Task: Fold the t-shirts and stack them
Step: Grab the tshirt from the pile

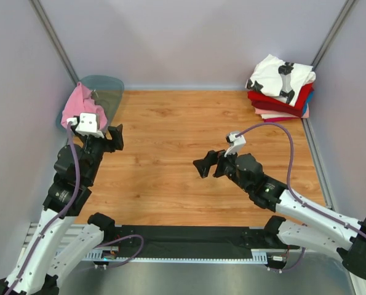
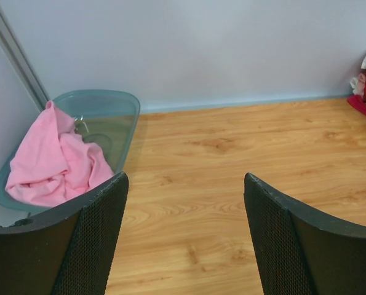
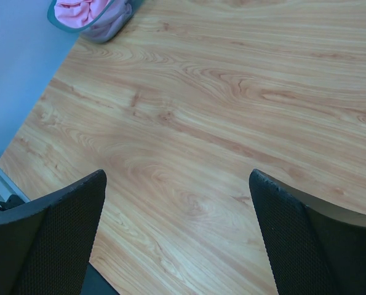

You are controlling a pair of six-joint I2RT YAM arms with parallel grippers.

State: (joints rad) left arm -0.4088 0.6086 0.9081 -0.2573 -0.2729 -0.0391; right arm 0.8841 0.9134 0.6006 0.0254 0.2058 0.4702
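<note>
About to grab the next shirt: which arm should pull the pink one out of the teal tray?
Left. The left gripper, open, hovers beside the teal tray holding the crumpled pink shirt; the right gripper, also open, is mid-table, clearly farther away.

The left arm [image 1: 53,227] and the right arm [image 1: 312,215] look the same: the lower links are white and smooth, the joints and upper links are black and rounded. On each wrist sits a small white camera box [image 1: 87,124]. A thin grey-purple cable [image 1: 76,166] runs along every arm, and near the bases at 6 o'clock more cables curl under a black plate [image 1: 189,235] and a silver rail [image 1: 189,259]. The left claw [image 2: 184,178] and the right claw [image 3: 178,175] each have two broad black fingers [image 2: 93,239]; their inner faces carry a fine dotted grid, the outer edges are smooth.
</note>
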